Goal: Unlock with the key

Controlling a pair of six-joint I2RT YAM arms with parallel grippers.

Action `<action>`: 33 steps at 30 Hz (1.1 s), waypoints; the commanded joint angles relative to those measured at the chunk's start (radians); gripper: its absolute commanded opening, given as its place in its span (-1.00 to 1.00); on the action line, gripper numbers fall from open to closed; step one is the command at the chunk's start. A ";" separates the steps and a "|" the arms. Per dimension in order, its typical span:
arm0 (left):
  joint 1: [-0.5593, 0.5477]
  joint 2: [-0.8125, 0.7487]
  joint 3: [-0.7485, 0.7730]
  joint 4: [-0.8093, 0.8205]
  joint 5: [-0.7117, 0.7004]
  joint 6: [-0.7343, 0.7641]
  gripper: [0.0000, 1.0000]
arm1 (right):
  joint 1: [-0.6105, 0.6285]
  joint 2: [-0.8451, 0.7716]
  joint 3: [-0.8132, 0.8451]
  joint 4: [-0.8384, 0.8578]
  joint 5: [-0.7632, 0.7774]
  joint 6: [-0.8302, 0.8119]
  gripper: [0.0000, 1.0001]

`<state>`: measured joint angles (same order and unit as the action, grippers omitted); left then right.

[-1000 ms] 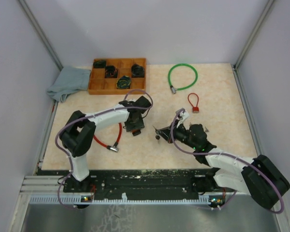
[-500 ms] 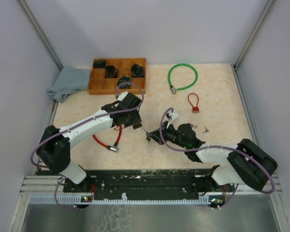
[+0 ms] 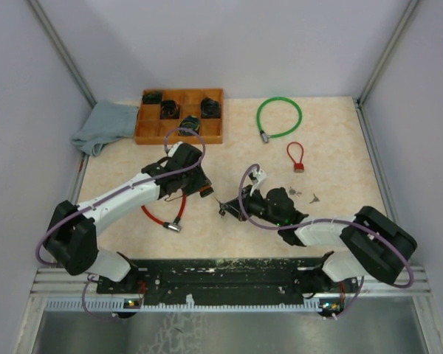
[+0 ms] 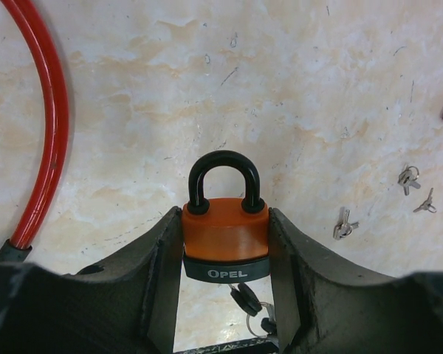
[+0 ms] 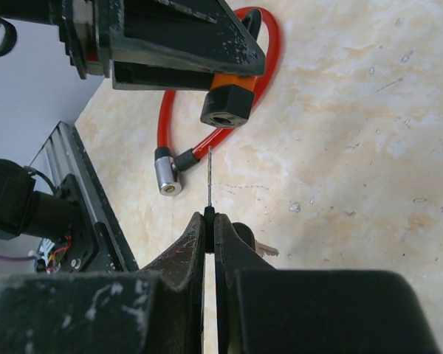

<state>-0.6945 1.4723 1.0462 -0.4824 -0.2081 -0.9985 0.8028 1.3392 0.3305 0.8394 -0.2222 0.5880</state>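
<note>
padlock: orange padlock [image 4: 225, 232] clamped by its sides in the left gripper [image 4: 224, 212], keyhole end facing the right arm
key: key [image 5: 209, 181] pinched in the right gripper [image 5: 209, 216], jaws tight on its head, blade sticking straight out
line-up: blade aims at the lock's underside, with the tip just short of the keyhole and, I'd say, slightly off to one side. Needs a nudge first
around: red cable [image 5: 170, 125] on the table [image 4: 317, 88] beyond the lock, metal end near the blade's line. Spare keys [image 4: 343, 225] lie well aside, so nothing's really blocking

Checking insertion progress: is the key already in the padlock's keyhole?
No: the key pinched in the right gripper ends short of the orange padlock, its tip not touching the underside.
</note>
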 commanded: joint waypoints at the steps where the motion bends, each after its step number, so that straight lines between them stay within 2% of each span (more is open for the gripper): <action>1: 0.018 -0.053 -0.022 0.070 0.058 -0.043 -1.00 | 0.016 0.035 0.059 0.069 0.001 0.015 -1.00; 15: 0.026 -0.078 -0.054 0.126 0.143 -0.057 -1.00 | 0.019 0.116 0.096 0.108 0.004 0.045 -1.00; 33: 0.029 -0.101 -0.079 0.152 0.156 -0.060 -1.00 | 0.019 0.077 0.075 0.053 0.075 0.055 -1.00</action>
<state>-0.6712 1.4166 0.9672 -0.3740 -0.0689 -1.0458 0.8131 1.4502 0.3878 0.8703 -0.1795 0.6384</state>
